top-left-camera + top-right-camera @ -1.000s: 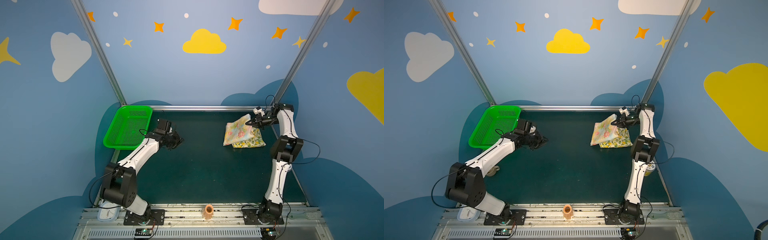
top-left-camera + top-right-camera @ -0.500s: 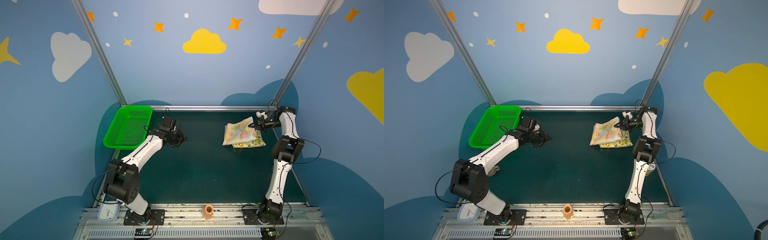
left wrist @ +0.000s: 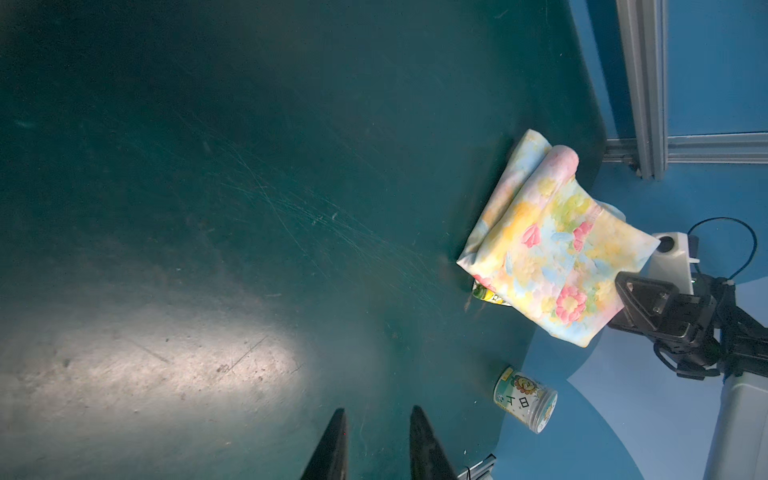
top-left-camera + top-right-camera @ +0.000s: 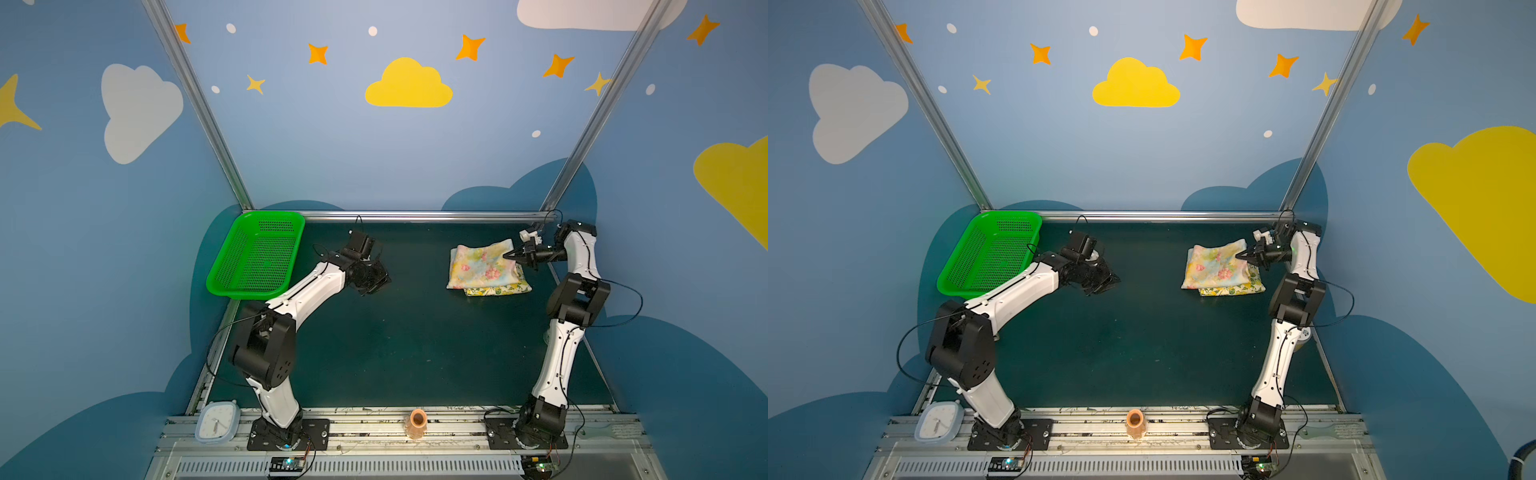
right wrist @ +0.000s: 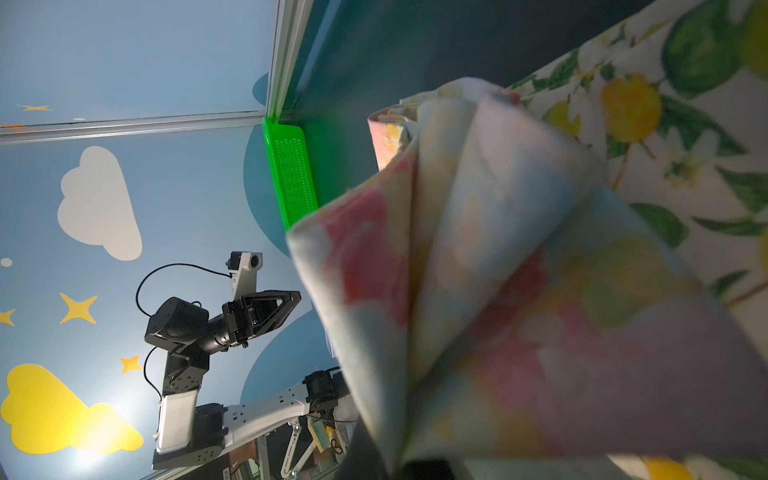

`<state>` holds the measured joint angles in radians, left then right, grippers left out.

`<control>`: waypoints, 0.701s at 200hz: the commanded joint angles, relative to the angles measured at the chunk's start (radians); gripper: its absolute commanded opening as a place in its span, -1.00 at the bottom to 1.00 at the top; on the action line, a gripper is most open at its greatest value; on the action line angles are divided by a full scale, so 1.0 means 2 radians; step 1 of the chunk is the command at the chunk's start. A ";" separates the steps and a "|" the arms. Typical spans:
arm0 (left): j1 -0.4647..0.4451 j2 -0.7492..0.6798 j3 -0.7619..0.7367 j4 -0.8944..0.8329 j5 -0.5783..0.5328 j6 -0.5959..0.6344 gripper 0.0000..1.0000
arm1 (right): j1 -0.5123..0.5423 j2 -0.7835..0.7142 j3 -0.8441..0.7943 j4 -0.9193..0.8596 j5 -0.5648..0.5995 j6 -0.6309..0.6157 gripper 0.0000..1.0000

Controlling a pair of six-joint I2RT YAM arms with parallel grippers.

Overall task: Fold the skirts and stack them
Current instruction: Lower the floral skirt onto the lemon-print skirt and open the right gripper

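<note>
**Workpieces.** The floral skirt (image 4: 482, 264) (image 4: 1217, 266), pale yellow with pink flowers and blue-green blotches, lies folded near the far right corner of the tabletop (image 4: 415, 340). It rests on top of the lemon skirt (image 4: 498, 290) (image 4: 1233, 290), which is also folded. The lemon skirt shows in both top views only as a strip along the near edge and near right corner of the stack. In the left wrist view the floral skirt (image 3: 552, 257) covers nearly all of the lower garment, and one of its edges is rolled over.

**Right tool.** The right tool (image 4: 508, 256) (image 4: 1239, 256) sits at the right-hand edge of the floral skirt, pointing toward the middle of the tabletop. Its jaws are fully closed and pinch that edge. In the right wrist view the floral skirt (image 5: 498, 291) rises in loose folds that converge at the tool, and the lemon skirt (image 5: 665, 124) lies flat beneath it.

**Left tool.** The left tool (image 4: 376, 280) (image 4: 1106, 282) hangs above the bare tabletop in the middle of the far half, roughly midway between the green basket (image 4: 272, 214) and the stack. In the left wrist view its fingertips (image 3: 340, 415) stand a narrow gap apart, with only tabletop visible between them. It holds nothing.

**Other items.** The green basket occupies the far left corner. A small printed jar (image 3: 525, 399) stands upright near the right edge of the tabletop, on the near side of the stack.
</note>
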<state>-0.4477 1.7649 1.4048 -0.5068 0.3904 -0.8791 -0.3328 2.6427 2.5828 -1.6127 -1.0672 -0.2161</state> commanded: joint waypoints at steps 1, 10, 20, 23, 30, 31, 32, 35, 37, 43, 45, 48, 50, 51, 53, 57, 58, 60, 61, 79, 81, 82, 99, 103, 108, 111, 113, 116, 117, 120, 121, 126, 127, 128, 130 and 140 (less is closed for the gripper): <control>-0.008 0.014 0.021 -0.018 -0.004 -0.003 -0.45 | -0.010 0.010 0.017 -0.012 -0.011 -0.002 -1.00; -0.012 0.020 0.027 -0.019 -0.003 -0.004 -0.45 | -0.012 0.015 0.020 -0.012 -0.011 0.000 -1.00; -0.016 0.025 0.032 -0.019 -0.003 -0.005 -0.45 | -0.014 0.021 0.024 -0.012 -0.010 0.002 -1.00; -0.017 0.027 0.033 -0.020 -0.003 -0.005 -0.45 | -0.015 0.023 0.025 -0.012 -0.011 0.002 -1.00; -0.019 0.030 0.035 -0.020 -0.002 -0.007 -0.45 | -0.016 0.027 0.029 -0.011 -0.010 0.003 -1.00; -0.019 0.031 0.035 -0.020 -0.002 -0.007 -0.46 | -0.016 0.028 0.030 -0.011 -0.010 0.003 -1.00; -0.020 0.031 0.035 -0.020 -0.002 -0.007 -0.46 | -0.016 0.028 0.030 -0.011 -0.010 0.003 -1.00; -0.021 0.032 0.036 -0.020 -0.001 -0.008 -0.46 | -0.016 0.030 0.031 -0.010 -0.011 0.004 -1.00; -0.021 0.033 0.036 -0.020 -0.001 -0.008 -0.46 | -0.017 0.031 0.032 -0.008 -0.011 0.006 -1.00; -0.023 0.035 0.037 -0.018 -0.001 -0.009 -0.46 | -0.018 0.032 0.032 -0.004 -0.011 0.011 -1.00; -0.023 0.036 0.037 -0.017 -0.001 -0.010 -0.46 | -0.018 0.032 0.032 -0.002 -0.012 0.012 -1.00; -0.024 0.036 0.037 -0.016 -0.001 -0.011 -0.46 | -0.019 0.033 0.032 0.001 -0.012 0.014 -1.00; -0.025 0.037 0.036 -0.015 -0.002 -0.012 -0.46 | -0.019 0.032 0.032 0.002 -0.012 0.015 -1.00; -0.025 0.037 0.036 -0.014 -0.001 -0.012 -0.46 | -0.020 0.032 0.032 0.003 -0.012 0.015 -1.00; -0.025 0.038 0.036 -0.013 -0.001 -0.012 -0.46 | -0.019 0.032 0.032 0.004 -0.013 0.016 -1.00; -0.026 0.039 0.036 -0.011 0.000 -0.014 -0.45 | -0.020 0.033 0.032 0.007 -0.013 0.017 -1.00; -0.027 0.039 0.036 -0.011 0.000 -0.014 -0.45 | -0.019 0.033 0.032 0.007 -0.014 0.018 -1.00; -0.027 0.040 0.036 -0.011 0.000 -0.015 -0.46 | -0.019 0.033 0.032 0.008 -0.013 0.019 -1.00; -0.027 0.040 0.036 -0.010 0.000 -0.016 -0.46 | -0.020 0.032 0.032 0.009 -0.013 0.019 -1.00; -0.030 0.048 0.041 -0.010 0.002 -0.018 -0.46 | -0.023 0.029 0.031 0.022 -0.010 0.027 -1.00; -0.030 0.050 0.042 -0.010 0.002 -0.018 -0.46 | -0.024 0.030 0.030 0.023 -0.010 0.028 -1.00; -0.030 0.050 0.042 -0.010 0.002 -0.017 -0.46 | -0.024 0.030 0.030 0.023 -0.010 0.029 -1.00; -0.032 0.056 0.047 -0.013 0.002 -0.018 -0.47 | -0.029 0.033 0.030 0.026 -0.006 0.031 -1.00; -0.033 0.056 0.047 -0.013 0.002 -0.018 -0.47 | -0.029 0.034 0.030 0.026 -0.003 0.032 -1.00; -0.034 0.057 0.048 -0.013 0.001 -0.018 -0.47 | -0.030 0.035 0.030 0.028 0.001 0.034 -1.00; -0.034 0.058 0.048 -0.013 0.001 -0.018 -0.46 | -0.031 0.036 0.030 0.029 0.004 0.036 -1.00; -0.035 0.058 0.048 -0.013 0.001 -0.018 -0.46 | -0.031 0.036 0.030 0.030 0.006 0.037 -1.00; -0.035 0.058 0.048 -0.014 0.001 -0.018 -0.46 | -0.031 0.037 0.030 0.030 0.008 0.038 -1.00; -0.035 0.058 0.048 -0.014 0.001 -0.018 -0.46 | -0.031 0.038 0.031 0.031 0.009 0.038 -1.00; -0.035 0.059 0.047 -0.014 0.001 -0.019 -0.47 | -0.032 0.039 0.030 0.031 0.010 0.039 -1.00; -0.035 0.059 0.048 -0.014 0.001 -0.019 -0.47 | -0.032 0.039 0.031 0.031 0.010 0.039 -1.00; -0.035 0.059 0.047 -0.014 0.001 -0.019 -0.47 | -0.033 0.040 0.030 0.032 0.011 0.040 -1.00; -0.035 0.059 0.047 -0.014 0.001 -0.019 -0.47 | -0.033 0.040 0.030 0.032 0.011 0.040 -1.00; -0.035 0.059 0.047 -0.014 0.001 -0.019 -0.47 | -0.033 0.040 0.030 0.032 0.012 0.040 -1.00; -0.035 0.060 0.046 -0.014 0.001 -0.019 -0.47 | -0.032 0.041 0.030 0.033 0.012 0.040 -1.00; -0.036 0.060 0.046 -0.014 0.001 -0.019 -0.47 | -0.033 0.043 0.031 0.038 0.013 0.045 -1.00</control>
<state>-0.5137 1.8809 1.4773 -0.5171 0.3923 -0.9146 -0.3874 2.7037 2.6202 -1.5600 -1.0527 -0.1463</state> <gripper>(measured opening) 0.268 0.049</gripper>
